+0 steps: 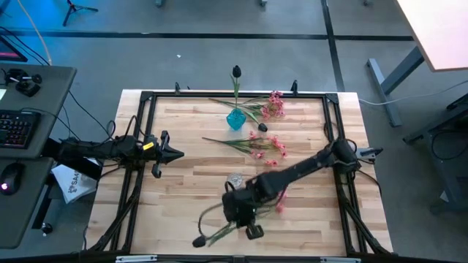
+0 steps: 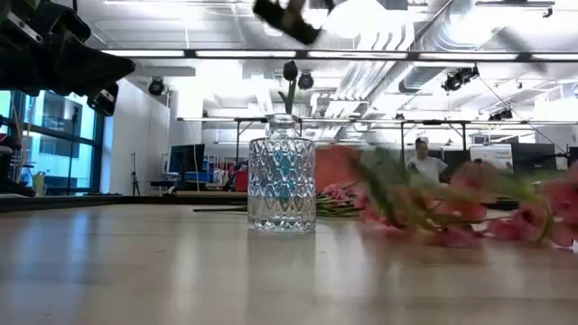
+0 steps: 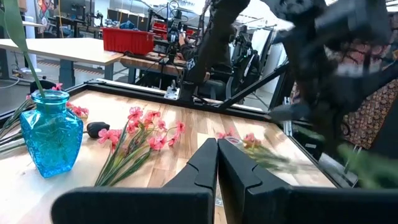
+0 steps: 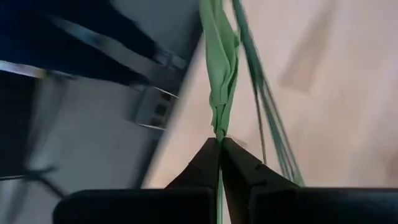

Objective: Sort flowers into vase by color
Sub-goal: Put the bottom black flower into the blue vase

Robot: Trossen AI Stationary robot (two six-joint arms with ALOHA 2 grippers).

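1. Grip check: right gripper at near centre of table, fingers fully closed on a thin green stem with a leaf. Left gripper parked at left, fingers closed, nothing held.
2. Stem position: slanting left from the gripper toward the near edge, with a dark tip at the near-left end, probably a bud. Pink blossoms just beside the arm; cannot tell whether on the same stem. Confirm colour before choosing a vase.
3. Targets: blue vase at far centre, one black bud standing in it. Clear vase just beyond the gripper, seemingly empty. Send black to blue, pink to clear.
4. Raise well above the chosen rim; expect the limp stem to swing.
5. Rotate the wrist until the cut end hangs down, then lower straight into the neck.
6. Route clear of the loose pink sprays lying between the vases.
7. Release only once the stem rests inside the neck.
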